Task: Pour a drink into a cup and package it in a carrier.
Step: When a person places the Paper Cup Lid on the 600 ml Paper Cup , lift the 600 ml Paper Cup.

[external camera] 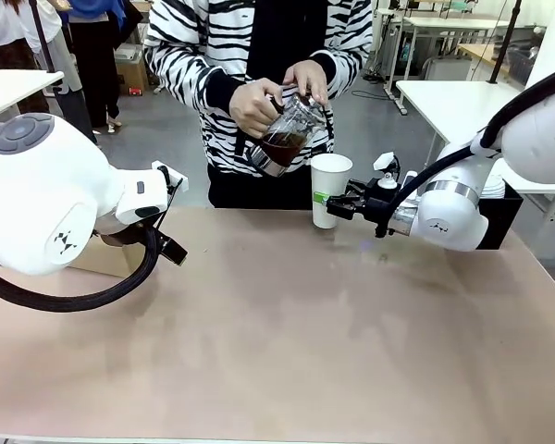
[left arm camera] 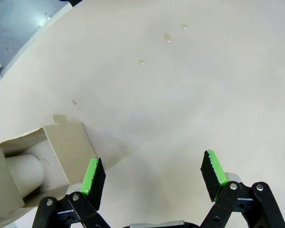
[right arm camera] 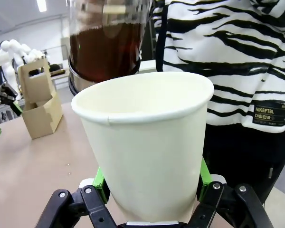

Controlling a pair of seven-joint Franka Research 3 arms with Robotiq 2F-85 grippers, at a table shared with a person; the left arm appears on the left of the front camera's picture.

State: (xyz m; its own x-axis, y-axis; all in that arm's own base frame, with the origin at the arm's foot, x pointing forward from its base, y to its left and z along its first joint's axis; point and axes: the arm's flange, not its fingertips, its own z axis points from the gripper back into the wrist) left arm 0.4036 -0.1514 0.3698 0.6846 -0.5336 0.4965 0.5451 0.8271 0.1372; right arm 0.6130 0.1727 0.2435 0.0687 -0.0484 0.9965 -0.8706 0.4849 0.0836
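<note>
Gripping a white paper cup (external camera: 330, 180) near the counter's (external camera: 287, 333) far edge, our right tool (right arm camera: 152, 183) clamps its green pads on opposite sides of the upright cup. A person in a striped top holds a glass carafe (external camera: 285, 137) in both hands (external camera: 255, 106), tilted just above and behind the cup's rim. We see the dark reddish-brown drink (right arm camera: 104, 52) inside the carafe. Our left tool (left arm camera: 153, 168) hangs open over bare counter, holding nothing. The cardboard carrier (left arm camera: 61, 147) stands on the counter just beside one of its fingers.
</note>
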